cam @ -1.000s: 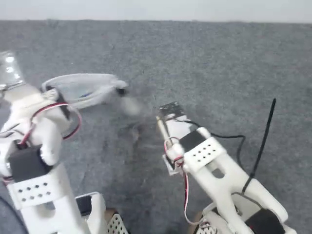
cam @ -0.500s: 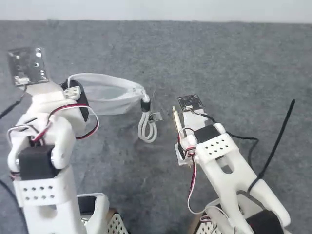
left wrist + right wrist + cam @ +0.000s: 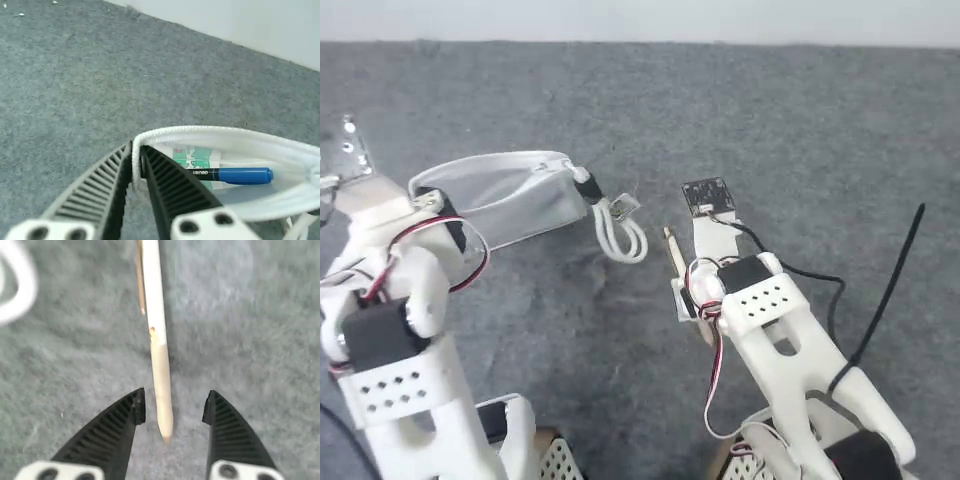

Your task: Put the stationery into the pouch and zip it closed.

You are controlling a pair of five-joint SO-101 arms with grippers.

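A white pouch (image 3: pixel 510 198) hangs open above the grey carpet, its white strap loop (image 3: pixel 620 233) trailing off one end. My left gripper (image 3: pixel 136 151) is shut on the pouch rim (image 3: pixel 200 132) at the end away from the strap. Inside the pouch (image 3: pixel 280 200) I see a blue pen (image 3: pixel 235 175) and a green-and-white item (image 3: pixel 192 157). A wooden pencil (image 3: pixel 674 252) lies on the carpet beside the strap loop. My right gripper (image 3: pixel 172 399) is open just above it, and the pencil (image 3: pixel 159 355) runs between the two fingers untouched.
Grey carpet (image 3: pixel 800 130) covers the table, with open room at the back and right. A black cable (image 3: pixel 885 290) rises beside the right arm (image 3: pixel 770 320). A pale wall edge (image 3: pixel 250 25) runs along the back.
The left arm has swung the pouch around, first lifting it toward the right arm, then drawing it back left. The strap loop followed. The right arm shifted a little to the right over the pencil.
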